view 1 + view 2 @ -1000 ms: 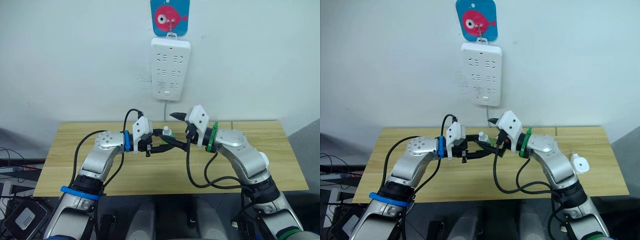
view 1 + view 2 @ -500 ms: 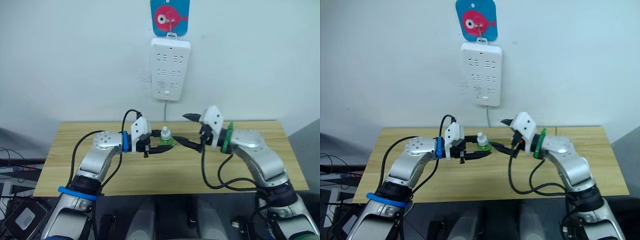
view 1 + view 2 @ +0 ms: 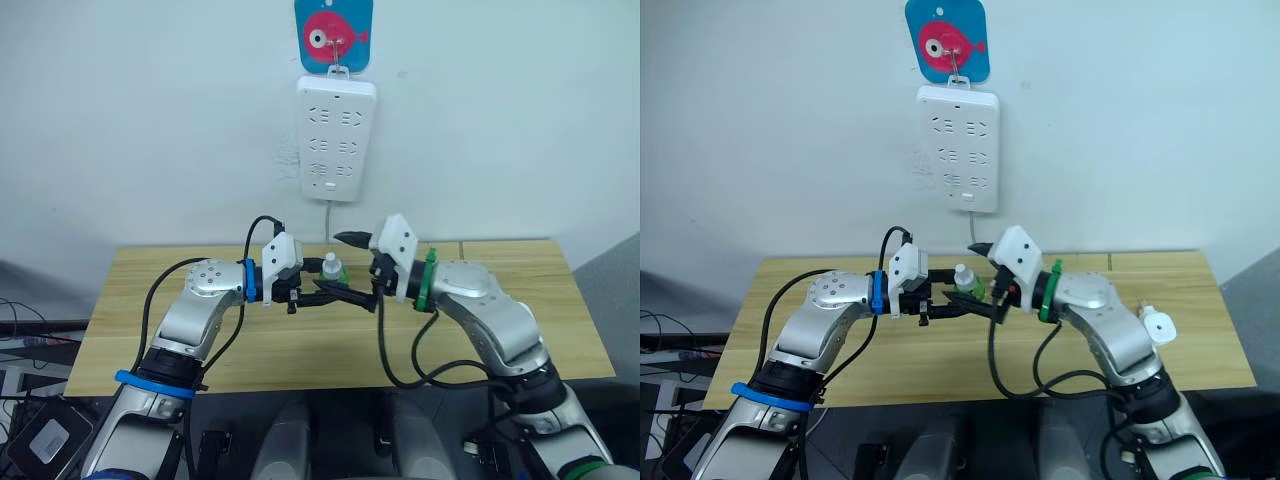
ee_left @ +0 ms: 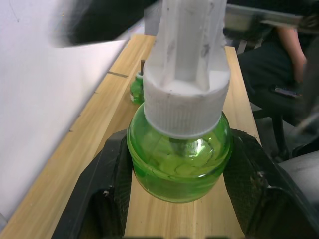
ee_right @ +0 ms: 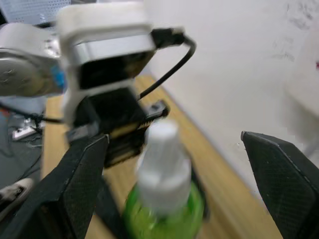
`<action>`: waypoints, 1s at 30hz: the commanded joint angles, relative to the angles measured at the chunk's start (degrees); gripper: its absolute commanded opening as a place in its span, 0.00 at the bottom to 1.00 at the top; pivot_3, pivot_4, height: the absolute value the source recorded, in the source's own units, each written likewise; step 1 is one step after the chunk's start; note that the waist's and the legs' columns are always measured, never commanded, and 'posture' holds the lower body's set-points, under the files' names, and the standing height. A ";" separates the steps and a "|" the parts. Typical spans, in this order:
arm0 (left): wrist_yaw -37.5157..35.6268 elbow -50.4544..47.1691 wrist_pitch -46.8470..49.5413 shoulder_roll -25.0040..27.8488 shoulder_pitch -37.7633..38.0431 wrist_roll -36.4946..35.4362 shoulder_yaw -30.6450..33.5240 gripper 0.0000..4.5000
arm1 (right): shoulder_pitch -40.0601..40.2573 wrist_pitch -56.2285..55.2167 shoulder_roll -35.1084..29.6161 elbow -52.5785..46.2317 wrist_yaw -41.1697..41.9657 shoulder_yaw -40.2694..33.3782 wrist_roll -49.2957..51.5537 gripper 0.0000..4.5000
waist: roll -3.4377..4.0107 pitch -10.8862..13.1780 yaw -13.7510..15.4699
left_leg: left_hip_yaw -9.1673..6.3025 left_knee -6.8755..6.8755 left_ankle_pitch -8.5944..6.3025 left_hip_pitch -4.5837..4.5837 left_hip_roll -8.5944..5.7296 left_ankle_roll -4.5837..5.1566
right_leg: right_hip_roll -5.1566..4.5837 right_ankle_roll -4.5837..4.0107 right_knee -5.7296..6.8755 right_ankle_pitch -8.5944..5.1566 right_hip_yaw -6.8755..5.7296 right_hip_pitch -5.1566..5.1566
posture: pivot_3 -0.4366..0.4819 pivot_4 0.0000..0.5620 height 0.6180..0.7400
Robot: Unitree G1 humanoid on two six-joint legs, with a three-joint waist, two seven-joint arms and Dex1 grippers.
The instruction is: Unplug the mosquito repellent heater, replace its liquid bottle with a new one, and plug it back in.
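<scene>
A small green liquid bottle [image 4: 178, 164] with a white ribbed cap [image 3: 330, 264] is held upright well above the wooden table [image 3: 436, 336] near its back edge. My left gripper [image 3: 316, 291] is shut on the bottle's green body, one black finger [image 4: 107, 184] on each side. From the right, my right gripper [image 3: 339, 264] stands open, its fingers [image 5: 79, 184] spread wide around the capped top without touching it. The white mosquito repellent heater [image 3: 1157, 325] lies on the table to the right, behind my right arm.
A white multi-socket power strip [image 3: 337, 138] hangs on the wall under a blue fish hook [image 3: 333, 35], its cord running down behind the table. Another green bottle [image 4: 135, 89] stands on the table close to the wall, beyond the held one.
My right gripper, drawn back to the right half a second ago, has returned left and now brackets the bottle's cap. My left gripper keeps holding the bottle in the same place.
</scene>
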 commanded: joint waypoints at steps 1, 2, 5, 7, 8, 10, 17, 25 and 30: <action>-0.32 -2.58 -0.79 -0.09 0.38 -0.37 -0.25 0.50 | -0.92 -1.73 0.88 1.77 -2.40 -0.77 -1.80 0.99 | 0.00 -0.01 0.22 | 0.00 0.00 0.00 -0.01 -0.01 0.00 | 0.00 0.00 -0.01 0.00 0.00 0.00 | 0.53 0.40 1.00; -0.30 -2.73 -0.74 -0.10 0.47 -0.36 -0.25 0.50 | -1.03 -1.79 0.65 2.10 -2.42 -1.29 -1.93 0.99 | 0.00 -0.01 0.33 | -0.02 0.00 0.00 -0.02 -0.03 0.00 | 0.00 0.00 -0.02 0.00 -0.01 0.00 | 0.53 0.40 1.00; -0.28 -2.85 -0.80 -0.01 0.68 -0.37 -0.18 0.50 | -0.25 -2.50 -1.87 1.77 -0.76 -2.29 -2.06 0.99 | 0.00 -0.01 0.34 | -0.01 0.00 0.00 -0.05 -0.08 0.00 | -0.01 0.00 -0.05 0.00 -0.01 0.00 | 0.54 0.40 1.00; -0.14 -2.62 -0.94 0.07 0.70 -0.38 -0.04 0.50 | 0.99 -1.51 -4.79 -0.65 0.96 -4.29 -0.48 0.99 | 0.00 -0.01 0.35 | 0.00 0.00 0.00 -0.04 -0.08 0.00 | -0.01 0.00 -0.05 0.00 -0.01 0.00 | 0.54 0.40 1.00; -0.09 -2.55 -0.98 0.10 0.69 -0.37 0.01 0.50 | 1.53 -0.65 -5.98 -2.07 1.68 -5.30 0.73 0.99 | 0.00 -0.01 0.36 | -0.01 0.00 0.00 -0.04 -0.08 0.00 | -0.01 0.00 -0.04 0.00 -0.01 0.00 | 0.54 0.40 1.00; -0.09 -2.42 -1.04 0.18 0.68 -0.37 0.12 0.50 | 2.53 0.71 -8.16 -4.58 3.12 -6.74 3.06 0.99 | 0.00 -0.01 0.25 | -0.02 0.00 0.00 -0.04 -0.07 0.01 | -0.01 0.00 -0.05 0.00 0.00 0.01 | 0.53 0.40 1.00; -0.39 -1.45 -1.58 0.28 0.46 -0.19 0.22 0.50 | 5.66 5.78 -12.78 -10.48 7.40 -10.11 11.25 0.99 | -0.01 -0.02 0.10 | 0.02 0.00 -0.01 -0.01 0.01 0.02 | -0.01 0.00 -0.01 0.00 0.02 0.01 | 0.52 0.41 1.00; -1.11 -0.55 -1.67 -0.05 -0.73 0.13 -0.12 0.50 | 2.26 11.00 -5.34 -9.99 2.97 -8.65 16.29 0.87 | -0.01 -0.02 0.01 | 0.03 0.00 -0.01 -0.01 0.03 0.02 | 0.01 0.00 0.01 0.00 0.03 0.01 | 0.51 0.41 1.00; -1.39 -1.13 -1.35 0.09 -0.66 0.04 -0.33 0.50 | 1.24 11.78 -3.50 -9.43 1.39 -6.41 15.42 0.72 | -0.01 -0.03 0.02 | 0.01 -0.01 -0.01 -0.02 0.01 0.02 | 0.01 0.00 -0.02 0.00 0.01 0.00 | 0.52 0.41 1.00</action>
